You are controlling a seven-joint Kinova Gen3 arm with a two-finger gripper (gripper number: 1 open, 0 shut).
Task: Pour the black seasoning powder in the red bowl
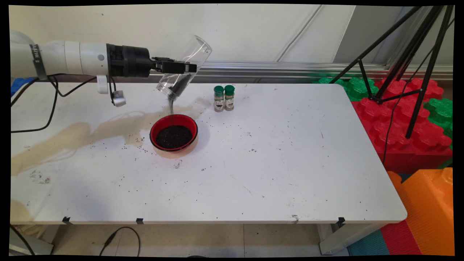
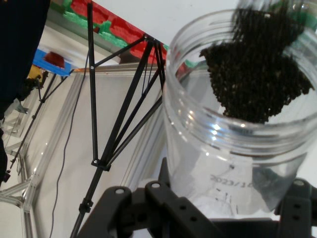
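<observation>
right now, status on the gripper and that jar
Gripper shut on clear jar, tilted mouth-down. Dark grains streaming into red bowl. Two green-capped spice bottles stand apart, nothing blocking.

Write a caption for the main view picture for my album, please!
The gripper tips a clear jar, pouring dark grains into a red bowl.

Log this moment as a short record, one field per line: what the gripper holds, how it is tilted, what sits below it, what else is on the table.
gripper: gripper shut on clear jar
jar pose: tilted, mouth down and to the left, above the bowl
jar contents: dark granules gathered at the mouth, a thin stream falling
below: red bowl on the white table, holding dark granules
nearby: two green-capped spice bottles upright, side by side, to the right of the bowl and farther back
table surface: scattered dark specks, brownish arm shadow left of the bowl
</observation>
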